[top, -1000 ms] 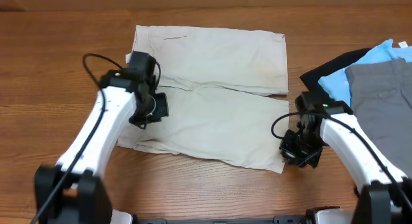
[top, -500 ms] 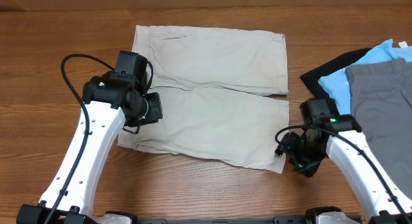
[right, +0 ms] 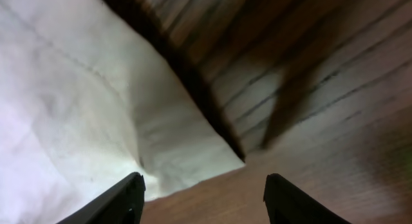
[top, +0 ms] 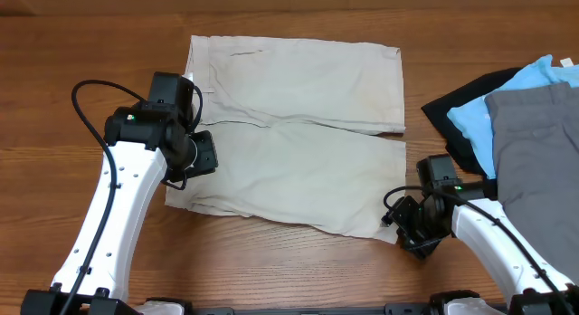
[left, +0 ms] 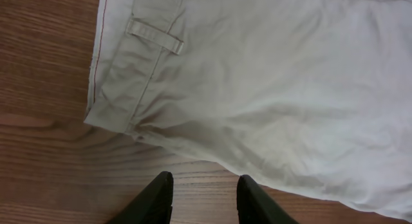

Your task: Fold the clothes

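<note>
Between the fingers of my left claw (left: 205, 185) I see only bare table (left: 45, 185). The two dark fingers stand apart with a moderate gap and hold nothing. Just ahead of them runs the near edge of the cream shorts (left: 270, 89), not quite touching the tips. Ahead and to the left of this claw is the corner of the waistband (left: 116, 76), with a thin red line of stitching down its outer edge and a belt loop (left: 154, 36) lying across it farther on. The cloth there is slightly rumpled; the rest spreads away flat to the right.

My right claw (right: 205, 185) is spread wider, and it too has hold of nothing. Its wrist view is dim and blurred. A corner of the shorts' hem lies just ahead, with cloth filling the left side and reaching close to the left finger, and wood on the right. From above, this claw sits low at the near right corner of the shorts, which lie flat between my two arms. To the right of it and farther back are a grey garment (top: 538, 143), a light blue garment (top: 470, 120) and a black garment (top: 450, 104), overlapping in a heap only a narrow gap from the shorts.
</note>
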You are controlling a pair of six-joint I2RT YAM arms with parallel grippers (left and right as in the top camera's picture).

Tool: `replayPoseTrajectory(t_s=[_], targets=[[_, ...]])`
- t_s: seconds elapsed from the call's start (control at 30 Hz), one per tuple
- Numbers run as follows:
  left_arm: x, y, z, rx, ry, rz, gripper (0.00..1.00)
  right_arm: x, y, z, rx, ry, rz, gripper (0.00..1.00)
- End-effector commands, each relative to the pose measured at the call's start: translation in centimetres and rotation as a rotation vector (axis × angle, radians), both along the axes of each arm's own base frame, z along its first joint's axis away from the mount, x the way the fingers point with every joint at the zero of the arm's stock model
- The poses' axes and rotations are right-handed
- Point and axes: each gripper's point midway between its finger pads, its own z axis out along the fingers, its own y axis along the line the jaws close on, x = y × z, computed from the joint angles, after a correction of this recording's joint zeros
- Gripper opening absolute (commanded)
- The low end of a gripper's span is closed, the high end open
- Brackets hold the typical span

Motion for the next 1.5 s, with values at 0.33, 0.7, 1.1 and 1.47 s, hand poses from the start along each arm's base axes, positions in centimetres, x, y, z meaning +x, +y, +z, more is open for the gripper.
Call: replayPoseTrajectory(t_s=[0.33,0.7,1.1,1.47], targets=[[-0.1,0.4,0.0,0.015,0.007,0.01,0.38,0.2,0.3,-2.6,-0.009,0.07,-0.068,0.64],[-0.9,2.3,-0.2,0.018,0.046,0.074,0.53,0.1,0.8,-3.5,-0.007,0.091,-0.042,0.4],[-2.7,6.3,-1.8,0.011,0.127,0.227,0.51,0.0,0.9,-3.5,-0.002,0.09,-0.025,0.07],[-4.5,6.5,-9.0,-0.115,0.164,0.362,0.58,0.1,0.9,-3.5,0.0,0.085,-0.021,0.04]])
